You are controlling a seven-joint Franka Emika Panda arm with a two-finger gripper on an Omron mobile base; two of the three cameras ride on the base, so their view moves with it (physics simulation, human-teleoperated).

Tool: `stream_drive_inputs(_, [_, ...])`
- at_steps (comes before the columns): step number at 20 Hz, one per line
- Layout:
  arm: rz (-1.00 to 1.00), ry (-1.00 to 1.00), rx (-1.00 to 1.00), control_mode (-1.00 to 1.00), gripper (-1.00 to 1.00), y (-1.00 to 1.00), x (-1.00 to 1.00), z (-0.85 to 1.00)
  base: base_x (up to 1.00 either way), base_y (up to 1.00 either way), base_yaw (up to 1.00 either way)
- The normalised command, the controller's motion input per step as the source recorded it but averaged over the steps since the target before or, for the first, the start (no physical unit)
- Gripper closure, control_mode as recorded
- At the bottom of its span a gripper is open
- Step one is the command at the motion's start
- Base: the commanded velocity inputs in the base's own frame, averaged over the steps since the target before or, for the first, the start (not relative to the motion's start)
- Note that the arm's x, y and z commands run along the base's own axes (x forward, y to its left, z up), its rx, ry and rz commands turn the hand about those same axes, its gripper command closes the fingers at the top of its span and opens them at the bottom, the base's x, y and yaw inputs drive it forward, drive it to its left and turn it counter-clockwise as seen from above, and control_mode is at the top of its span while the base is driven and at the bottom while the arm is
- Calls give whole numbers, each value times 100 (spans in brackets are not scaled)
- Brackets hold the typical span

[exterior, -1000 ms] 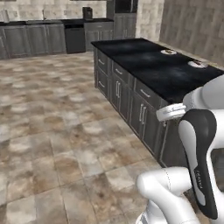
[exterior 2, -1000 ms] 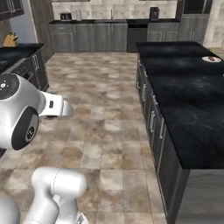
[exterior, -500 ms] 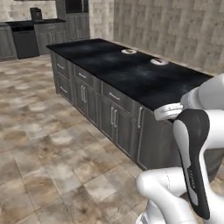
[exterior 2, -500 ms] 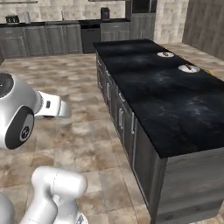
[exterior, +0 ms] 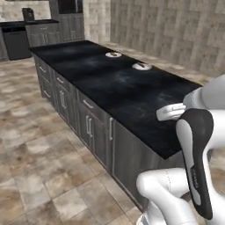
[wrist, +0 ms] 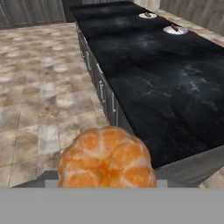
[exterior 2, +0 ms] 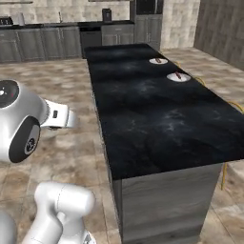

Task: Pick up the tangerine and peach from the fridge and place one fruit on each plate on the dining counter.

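Gripper clenched on the tangerine [wrist: 107, 158], which sits big & close at the bottom of the hand view, segmented orange skin facing the camera; fingertips themselves hidden behind the fruit. Fruit is held above the tiled floor [wrist: 39, 87], just off the near end of the dining counter [wrist: 166, 87]. Counter has a glossy black marbled top w/ dark grey cabinet fronts [exterior: 88, 127]. 2 plates near the far end of the counter: nearer plate [exterior 2: 178, 76] & farther plate [exterior 2: 158, 61], apart from each other, both toward the counter's right edge as seen in right base view. Each plate carries 1 reddish-brown sausage-like piece; no fruit on either. Same 2 plates in left base view [exterior: 141, 67] [exterior: 113, 55]. Wall counter [exterior 2: 47, 28] w/ dark cabinets runs along the back of the room.
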Motion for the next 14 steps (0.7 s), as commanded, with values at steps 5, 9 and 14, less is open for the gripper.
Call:
stream_drive_inputs(5, [0, 0, 0, 100, 100, 0, 0, 0, -38, -100, 1])
stream_drive_inputs(9, [0, 0, 0, 100, 100, 0, 0, 0, -14, -100, 3])
stream_drive_inputs(14, [0, 0, 0, 100, 100, 0, 0, 0, 3, -100, 11])
